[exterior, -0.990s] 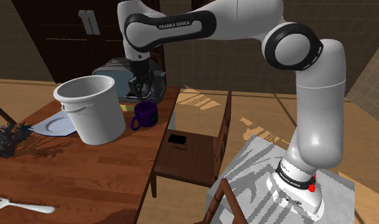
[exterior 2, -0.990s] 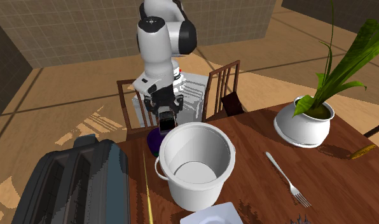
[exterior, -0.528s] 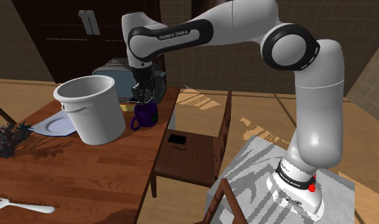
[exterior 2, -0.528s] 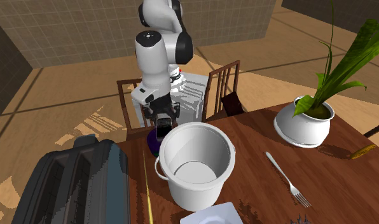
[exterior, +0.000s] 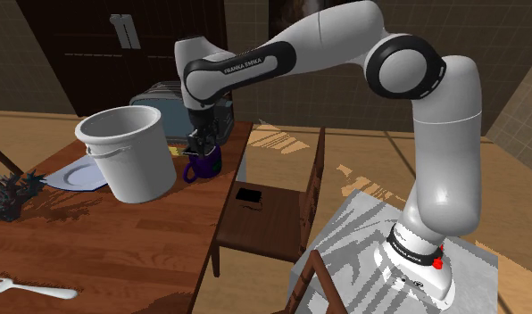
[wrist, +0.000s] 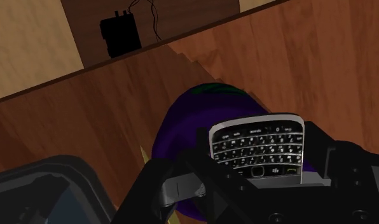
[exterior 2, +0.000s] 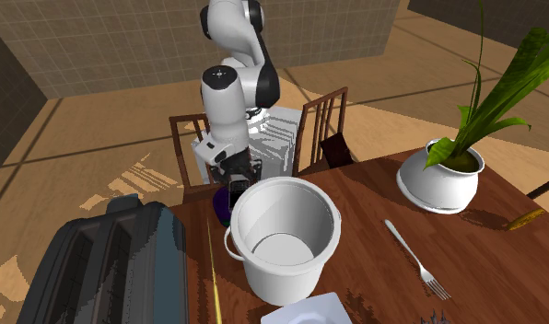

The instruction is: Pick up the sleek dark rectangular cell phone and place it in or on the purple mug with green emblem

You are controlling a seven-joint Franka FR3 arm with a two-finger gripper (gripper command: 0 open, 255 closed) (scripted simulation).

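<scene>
**Tool.** The gripper (exterior: 202, 143) has its 2 black fingers pinched on the cell phone (wrist: 258, 147), 1 finger against each side. In the wrist view the phone's keypad and silver rim face the camera.

**Task item.** The phone is held in the air directly over the purple mug (exterior: 203, 165), close above its rim. Whether it touches the mug cannot be told.

**Mug.** It stands upright on the wooden table (exterior: 121, 241), near the table's edge. It is just beside the white bucket (exterior: 130, 152), on the bucket's right in the shoulder view. In the wrist view a green mark shows on the mug's far side.

**Surroundings.**
- A grey toaster (exterior: 157, 96) stands behind the mug.
- 1 wooden chair (exterior: 273, 227) sits against the table's edge.
- A small black object (exterior: 249, 194) lies on the chair's seat.
</scene>
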